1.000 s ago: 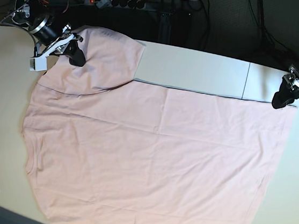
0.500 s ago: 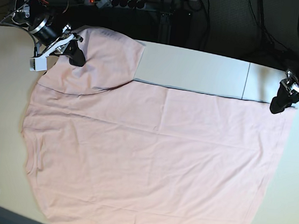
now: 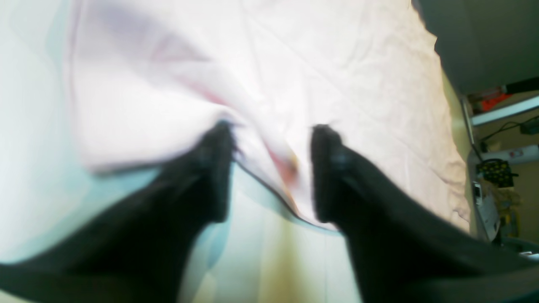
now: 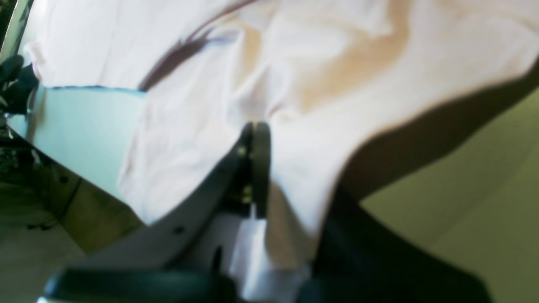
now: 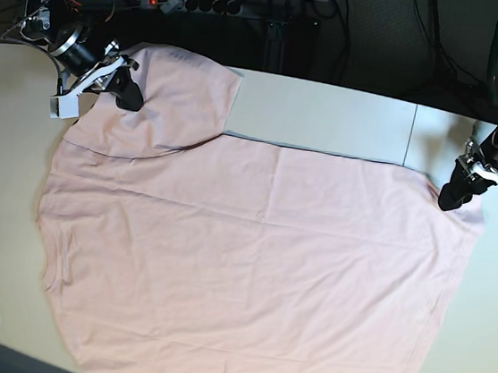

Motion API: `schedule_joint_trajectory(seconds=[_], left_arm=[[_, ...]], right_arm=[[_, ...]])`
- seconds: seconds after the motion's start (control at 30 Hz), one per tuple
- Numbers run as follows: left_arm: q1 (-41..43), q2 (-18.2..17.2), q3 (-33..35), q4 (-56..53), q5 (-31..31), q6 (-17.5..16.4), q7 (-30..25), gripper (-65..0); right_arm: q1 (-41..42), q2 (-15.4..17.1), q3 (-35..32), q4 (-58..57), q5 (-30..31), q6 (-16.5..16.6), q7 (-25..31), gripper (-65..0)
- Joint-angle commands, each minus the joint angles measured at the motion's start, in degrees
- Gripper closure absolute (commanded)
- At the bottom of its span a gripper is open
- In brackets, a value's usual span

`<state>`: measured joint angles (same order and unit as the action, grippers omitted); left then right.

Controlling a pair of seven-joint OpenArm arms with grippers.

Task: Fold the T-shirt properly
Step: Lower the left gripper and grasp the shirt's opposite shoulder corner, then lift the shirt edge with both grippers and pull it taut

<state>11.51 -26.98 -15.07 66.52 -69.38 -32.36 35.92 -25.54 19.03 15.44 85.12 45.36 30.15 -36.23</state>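
The pale pink T-shirt (image 5: 250, 259) lies spread flat on the table, plain side up, with its far-left sleeve folded over. My right gripper (image 5: 126, 96) sits at that sleeve; in the right wrist view my right gripper (image 4: 254, 130) is shut on a pinch of the T-shirt (image 4: 337, 63). My left gripper (image 5: 450, 199) is closing on the far-right hem corner. In the left wrist view my left gripper (image 3: 271, 155) is open, its black fingers (image 3: 217, 168) apart with a raised ridge of the T-shirt (image 3: 337, 63) between them.
The pale table (image 5: 329, 115) shows bare behind the shirt, with a seam line near the right. A power strip (image 5: 193, 4) and cables hang behind the table's back edge. A white tag (image 5: 63, 107) hangs off the right arm.
My left gripper has moved down and inward onto the hem corner, its jaws narrowing. The corner has bunched inward with it. The right arm has stayed put.
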Motion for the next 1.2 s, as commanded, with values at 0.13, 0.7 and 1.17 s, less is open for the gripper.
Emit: schedule_joint_trajectory(seconds=[0.13, 0.7, 1.17], left_arm=[[-0.2, -0.2, 0.1, -0.9, 3.3, 1.7, -0.4, -4.9], [-0.2, -1.3, 0.1, -0.5, -1.3, -5.7, 0.2, 0.0], [-2.8, -2.5, 0.0, -0.1, -5.7, -7.6, 3.4, 0.0]], right_arm=[[-0.8, 0.5, 0.0, -0.6, -5.3, 1.8, -4.7, 0.0], [-0.8, 0.5, 0.1, -0.3, 5.6, 1.8, -8.7, 0.0], [6.2, 3.7, 3.9, 3.7, 16.9, 2.3, -16.7, 0.0]])
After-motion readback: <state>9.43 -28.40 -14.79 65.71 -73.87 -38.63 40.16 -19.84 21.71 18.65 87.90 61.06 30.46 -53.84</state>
